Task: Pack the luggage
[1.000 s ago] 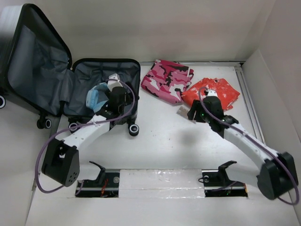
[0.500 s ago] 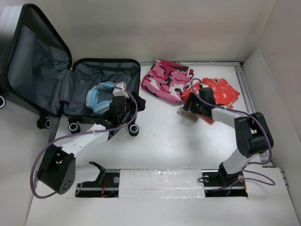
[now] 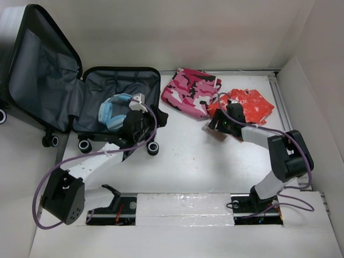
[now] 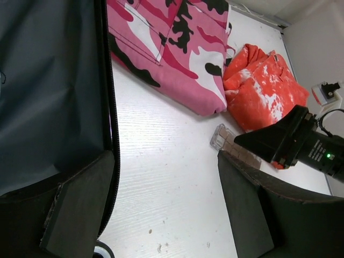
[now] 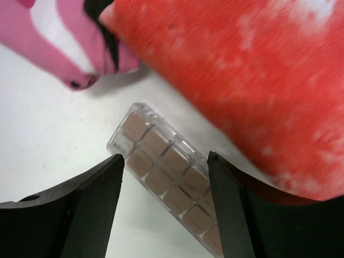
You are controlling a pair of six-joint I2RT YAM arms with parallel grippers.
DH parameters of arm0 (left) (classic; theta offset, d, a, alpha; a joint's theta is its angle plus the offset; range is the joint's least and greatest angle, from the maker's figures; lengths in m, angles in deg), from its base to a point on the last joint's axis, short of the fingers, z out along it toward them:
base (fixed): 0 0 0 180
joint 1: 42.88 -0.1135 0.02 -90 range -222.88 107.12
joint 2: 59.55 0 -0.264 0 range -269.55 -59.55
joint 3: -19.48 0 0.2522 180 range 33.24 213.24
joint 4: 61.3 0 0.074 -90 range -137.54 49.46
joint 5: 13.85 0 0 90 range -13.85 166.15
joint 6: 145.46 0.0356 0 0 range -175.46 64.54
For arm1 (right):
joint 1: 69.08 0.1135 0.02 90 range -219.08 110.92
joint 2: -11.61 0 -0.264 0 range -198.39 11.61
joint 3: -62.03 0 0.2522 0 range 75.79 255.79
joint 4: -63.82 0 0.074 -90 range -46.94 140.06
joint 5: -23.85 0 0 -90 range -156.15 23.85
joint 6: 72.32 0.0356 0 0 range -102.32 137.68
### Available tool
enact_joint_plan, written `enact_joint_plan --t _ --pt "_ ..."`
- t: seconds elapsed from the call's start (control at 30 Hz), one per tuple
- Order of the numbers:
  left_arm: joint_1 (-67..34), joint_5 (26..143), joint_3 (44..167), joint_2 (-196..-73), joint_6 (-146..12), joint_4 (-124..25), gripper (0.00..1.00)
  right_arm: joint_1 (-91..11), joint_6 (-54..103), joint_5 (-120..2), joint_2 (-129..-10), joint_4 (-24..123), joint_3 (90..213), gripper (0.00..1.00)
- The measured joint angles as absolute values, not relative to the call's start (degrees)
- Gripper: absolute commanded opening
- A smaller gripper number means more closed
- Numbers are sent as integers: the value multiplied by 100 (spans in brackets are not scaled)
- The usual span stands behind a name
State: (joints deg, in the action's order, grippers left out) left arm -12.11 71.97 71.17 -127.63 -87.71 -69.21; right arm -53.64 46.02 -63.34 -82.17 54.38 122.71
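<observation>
**Position.** The small hard-shell wheeled luggage with dark grey fabric lining (image 3: 105, 85) lies open at the far left of the white worktop (image 3: 183, 161). Its base shell lies flat with the cavity facing up. The lid is hinged along the left side and stands tilted up and outward. A pair of blue padded headphones (image 3: 114, 111) rests inside the base shell.

**Orientation.** The long axis of the base shell runs near to far. The wheeled end points toward the arm bases and the opposite end points toward the back wall.

**Handling (estimate).**
- The shell is probably stiff and smooth, and light while nearly unfilled.
- The wheels may let it roll or pivot if it is pushed sideways.
- The lining is soft and gives no purchase.
- Take hold at the rigid rim of the lid or base, and avoid the curved shell face.

**Jaws.**
- The left gripper (image 4: 164, 177) sits just beside the right rim of the base shell. Its jaws are released with nothing between them.
- The right gripper (image 5: 165, 161) sits over a clear plastic case of brown squares (image 5: 142, 137), which lies on the worktop. Its jaws are spread on either side of the case and are not clamped on it.

**Surroundings.** The clear case lies near the edge of a crumpled orange-and-white garment (image 3: 250, 105). A folded pink camouflage garment (image 3: 191, 91) lies between that garment and the luggage.
</observation>
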Motion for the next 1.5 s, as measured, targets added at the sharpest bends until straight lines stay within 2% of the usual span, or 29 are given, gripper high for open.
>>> enact_joint_plan --t 0.37,0.63,0.77,1.03,1.27,1.5 --pt "-1211 7293 7117 -12605 -8782 -6956 73 -4520 4667 -6465 -6921 5147 11333 73" --pt "-1211 7317 7117 -12450 -8801 -6962 72 -4050 4726 -7540 -7023 4566 11582 76" --pt "-1211 7319 7110 -12354 -8812 -6967 72 -4179 4689 -7822 -7109 4413 11947 77" --pt "-1211 7317 7108 -12356 -8814 -6988 71 -4514 4556 -7534 -8112 4448 12498 80" --pt "-1211 7317 7093 -12356 -8812 -7008 71 -4354 4567 -7138 -8162 4531 12428 80" --pt "-1211 7315 7010 -12354 -8812 -7010 70 -3858 4803 -7223 -7889 4454 12151 70"
